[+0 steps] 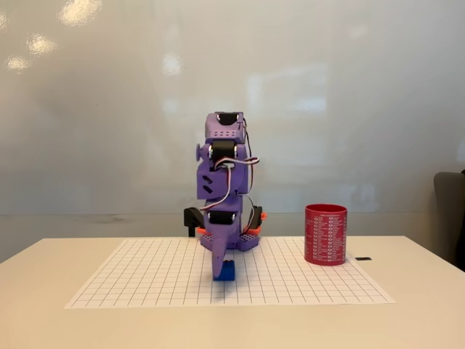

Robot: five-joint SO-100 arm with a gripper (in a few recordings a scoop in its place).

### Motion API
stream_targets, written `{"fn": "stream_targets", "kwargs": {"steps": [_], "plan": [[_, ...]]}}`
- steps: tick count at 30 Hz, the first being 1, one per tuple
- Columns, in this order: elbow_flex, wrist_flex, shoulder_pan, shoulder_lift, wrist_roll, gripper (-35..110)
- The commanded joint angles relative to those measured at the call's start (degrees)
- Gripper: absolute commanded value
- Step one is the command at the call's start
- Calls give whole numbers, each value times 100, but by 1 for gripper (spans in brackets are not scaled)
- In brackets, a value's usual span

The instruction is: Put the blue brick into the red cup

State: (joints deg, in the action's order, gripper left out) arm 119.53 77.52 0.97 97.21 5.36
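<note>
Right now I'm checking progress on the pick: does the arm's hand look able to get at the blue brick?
Probably yes. The hand is already down at the blue brick on the grid mat, with nothing between them. Whether the fingers have closed on it cannot be told from this front view.

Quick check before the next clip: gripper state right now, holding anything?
Gripper: down at the blue brick on the grid mat; this fixed view does not show whether it is open or closed on it.
</note>
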Motion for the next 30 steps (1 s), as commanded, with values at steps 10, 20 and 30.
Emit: {"fn": "stream_targets", "kwargs": {"steps": [10,20,30], "plan": [[185,-18,272,439,765,51],[949,-141,308,606,1696,50],[984,-26,-176,712,1846,24]]}}
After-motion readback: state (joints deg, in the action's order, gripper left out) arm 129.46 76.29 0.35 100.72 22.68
